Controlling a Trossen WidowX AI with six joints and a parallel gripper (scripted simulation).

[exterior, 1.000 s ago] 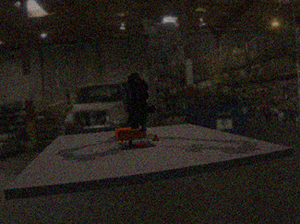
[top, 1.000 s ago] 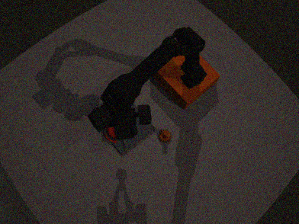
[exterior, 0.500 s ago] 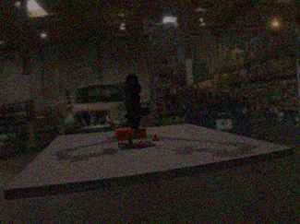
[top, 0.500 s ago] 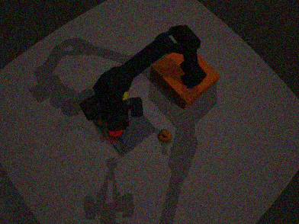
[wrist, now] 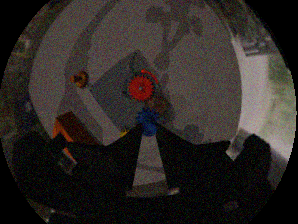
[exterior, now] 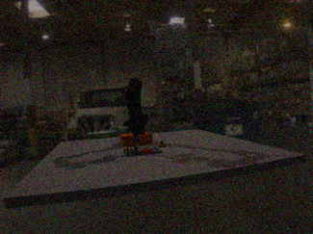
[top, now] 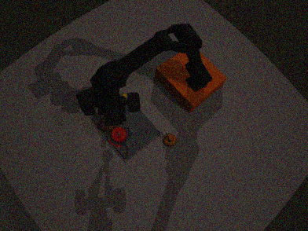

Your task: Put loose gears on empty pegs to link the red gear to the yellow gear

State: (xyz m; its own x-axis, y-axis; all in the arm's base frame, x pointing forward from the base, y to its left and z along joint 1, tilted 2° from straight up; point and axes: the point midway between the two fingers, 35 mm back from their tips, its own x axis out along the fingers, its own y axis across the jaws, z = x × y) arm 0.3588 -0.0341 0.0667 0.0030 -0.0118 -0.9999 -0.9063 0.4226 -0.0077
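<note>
The grey board point(top: 143, 135) point(wrist: 107, 90) lies on the table. The red gear point(top: 117, 136) point(wrist: 144, 88) sits on it, with the red arrow curved beside it. The yellow gear point(top: 125, 95) point(wrist: 124, 134) shows only as a small patch behind the arm and fingers. My gripper point(wrist: 148, 125) is shut on a blue gear point(wrist: 147, 119), held above the board beside the red gear in the wrist view. A dim brown-orange shape point(wrist: 159, 105) lies close by the red gear; I cannot tell whether it is on a peg. An orange gear point(top: 170, 140) point(wrist: 79, 79) stands on the table off the board's corner.
The arm's base stands at a large orange block point(top: 169, 80) point(wrist: 65, 121) behind the board. The arm and its dark shadows cover part of the scene. The pictures are dark and grainy, and most pegs cannot be made out.
</note>
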